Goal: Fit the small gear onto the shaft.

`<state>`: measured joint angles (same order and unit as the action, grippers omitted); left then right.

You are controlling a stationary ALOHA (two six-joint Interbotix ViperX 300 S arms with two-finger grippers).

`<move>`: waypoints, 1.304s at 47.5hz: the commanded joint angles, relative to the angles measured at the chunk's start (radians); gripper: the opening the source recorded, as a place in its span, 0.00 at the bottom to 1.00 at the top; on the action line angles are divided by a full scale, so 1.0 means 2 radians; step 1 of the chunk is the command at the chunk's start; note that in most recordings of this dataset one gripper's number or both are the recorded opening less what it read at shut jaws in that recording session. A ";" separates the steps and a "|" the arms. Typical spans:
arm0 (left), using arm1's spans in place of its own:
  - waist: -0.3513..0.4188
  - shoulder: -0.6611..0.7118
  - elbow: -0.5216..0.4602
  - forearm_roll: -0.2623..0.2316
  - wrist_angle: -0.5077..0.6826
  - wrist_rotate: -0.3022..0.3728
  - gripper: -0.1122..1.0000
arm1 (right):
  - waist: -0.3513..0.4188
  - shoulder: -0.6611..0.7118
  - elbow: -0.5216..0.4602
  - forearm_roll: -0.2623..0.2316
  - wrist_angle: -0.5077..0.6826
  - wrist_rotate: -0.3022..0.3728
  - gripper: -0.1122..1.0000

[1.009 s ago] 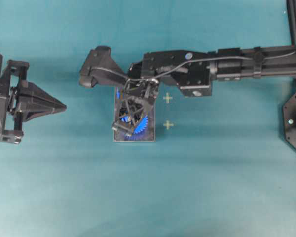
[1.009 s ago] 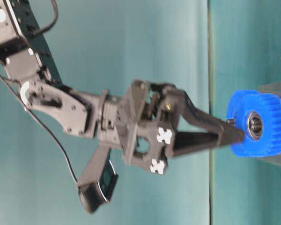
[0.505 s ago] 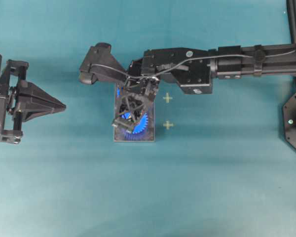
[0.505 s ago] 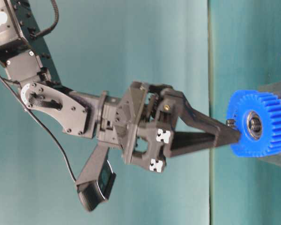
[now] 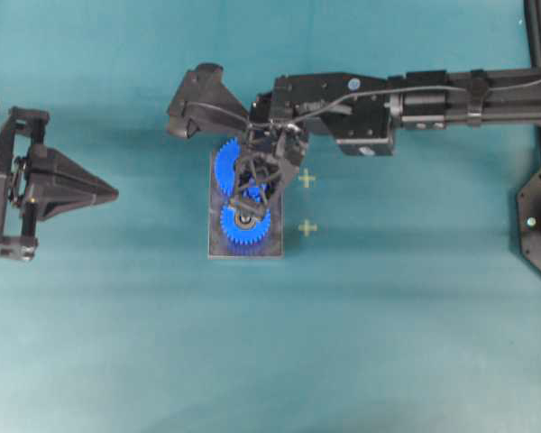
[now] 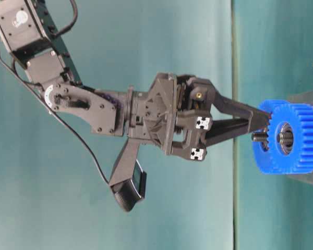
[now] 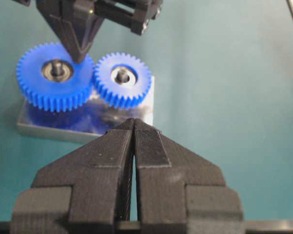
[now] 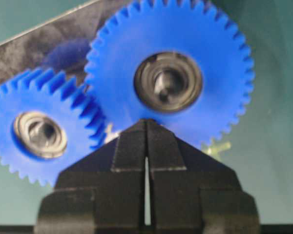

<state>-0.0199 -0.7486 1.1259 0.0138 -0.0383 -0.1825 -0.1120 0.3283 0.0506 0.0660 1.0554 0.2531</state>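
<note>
The small gear (image 7: 122, 79) sits on the shaft (image 7: 122, 74), whose silver end shows in the middle of its metal centre. It stands on the grey plate (image 7: 49, 127), beside the large gear (image 7: 55, 83), and their teeth meet where the 2 blue wheels come together. The plate lies on the teal bench (image 5: 388, 325).

The right tool (image 5: 252, 183) hangs over the plate with its jaws pressed together and nothing between them. Seen from the right wrist, its tips point at the lower edge of the large gear, just below that gear's dark hub. From the bench-level view the tips lie close to the face of a blue gear, but contact cannot be told.

The left tool (image 5: 115, 191) is well apart from the plate, at the left of the overhead view. Its 2 ribbed fingers (image 7: 115, 156) are closed against each other and hold nothing.
</note>
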 commanded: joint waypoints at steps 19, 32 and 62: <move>0.001 -0.002 -0.003 0.002 -0.004 0.001 0.10 | 0.025 -0.015 -0.036 0.018 0.005 0.007 0.10; 0.001 -0.002 0.000 0.002 -0.005 0.000 0.10 | 0.053 -0.018 -0.009 0.035 0.021 0.010 0.10; 0.001 -0.005 0.000 0.002 -0.005 0.000 0.10 | 0.040 -0.057 -0.020 0.043 -0.002 0.006 0.10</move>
<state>-0.0199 -0.7593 1.1367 0.0153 -0.0383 -0.1825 -0.0291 0.2378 0.0383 0.1595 1.0692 0.2623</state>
